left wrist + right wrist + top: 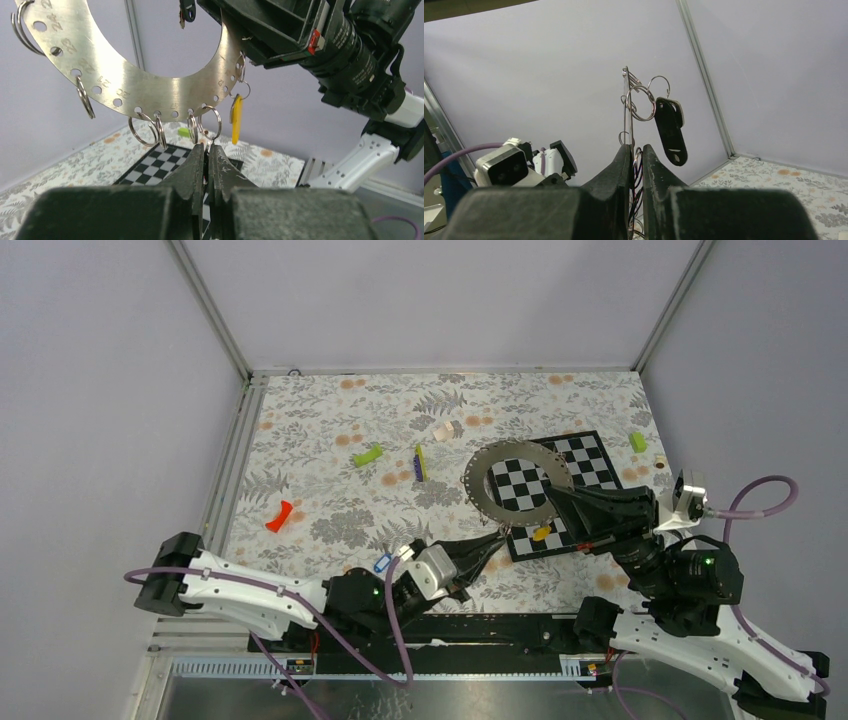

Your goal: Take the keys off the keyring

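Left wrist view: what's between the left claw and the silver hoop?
Small wire split rings hang from the silver metal hoop just above the left claw, seen in the left wrist view.

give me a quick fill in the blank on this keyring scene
The keyring is held by the ___ gripper.
The hanging key nearest the left gripper is ___.
The loose key on the table by the left arm is ___.
Missing words: right, yellow, blue.
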### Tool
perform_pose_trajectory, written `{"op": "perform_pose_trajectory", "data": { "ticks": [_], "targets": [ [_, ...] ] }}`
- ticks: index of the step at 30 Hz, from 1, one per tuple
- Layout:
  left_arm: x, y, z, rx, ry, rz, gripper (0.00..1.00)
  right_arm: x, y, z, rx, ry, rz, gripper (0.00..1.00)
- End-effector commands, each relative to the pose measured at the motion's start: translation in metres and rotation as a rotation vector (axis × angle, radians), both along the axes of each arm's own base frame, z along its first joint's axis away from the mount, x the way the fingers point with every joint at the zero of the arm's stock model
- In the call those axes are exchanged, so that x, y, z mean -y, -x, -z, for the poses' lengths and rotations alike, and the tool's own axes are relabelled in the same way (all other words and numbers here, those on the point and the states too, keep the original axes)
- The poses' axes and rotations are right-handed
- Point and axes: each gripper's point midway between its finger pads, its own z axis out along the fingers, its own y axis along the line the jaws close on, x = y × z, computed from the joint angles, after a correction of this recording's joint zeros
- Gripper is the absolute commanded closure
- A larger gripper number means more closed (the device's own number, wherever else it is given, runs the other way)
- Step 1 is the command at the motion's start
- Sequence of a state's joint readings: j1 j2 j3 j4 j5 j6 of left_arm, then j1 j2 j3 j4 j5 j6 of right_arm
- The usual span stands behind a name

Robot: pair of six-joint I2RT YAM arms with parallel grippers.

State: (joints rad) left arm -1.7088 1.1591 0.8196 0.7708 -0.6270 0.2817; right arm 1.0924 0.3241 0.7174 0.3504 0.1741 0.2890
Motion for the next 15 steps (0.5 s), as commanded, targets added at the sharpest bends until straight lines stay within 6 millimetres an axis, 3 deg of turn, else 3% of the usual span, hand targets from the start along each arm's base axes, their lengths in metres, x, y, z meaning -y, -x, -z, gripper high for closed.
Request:
{"op": "perform_pose_trajectory", "data": {
  "ticks": [1, 8, 10, 15],
  "targets": [
    [0.002, 0.011, -0.002, -0.007, -0.137, 0.074, 1.0, 0.018, 0.0, -0.005, 0.006, -0.071, 0.041, 1.0],
    [-0.008, 0.021, 0.012, -0.054, -0.424, 0.137, 1.0, 0.017, -0.001, 0.018, -0.015, -0.101, 0.026, 0.97],
    [-0.015, 0.023, 0.006, -0.081, -0.469, 0.154, 1.0, 0.013, -0.001, 0.025, -0.026, -0.099, 0.009, 0.96],
    [-0.04, 0.019, 0.016, -0.163, -0.62, 0.126, 1.0, 0.011, -0.001, 0.036, -0.045, -0.099, 0.0, 0.93]
  ]
}}
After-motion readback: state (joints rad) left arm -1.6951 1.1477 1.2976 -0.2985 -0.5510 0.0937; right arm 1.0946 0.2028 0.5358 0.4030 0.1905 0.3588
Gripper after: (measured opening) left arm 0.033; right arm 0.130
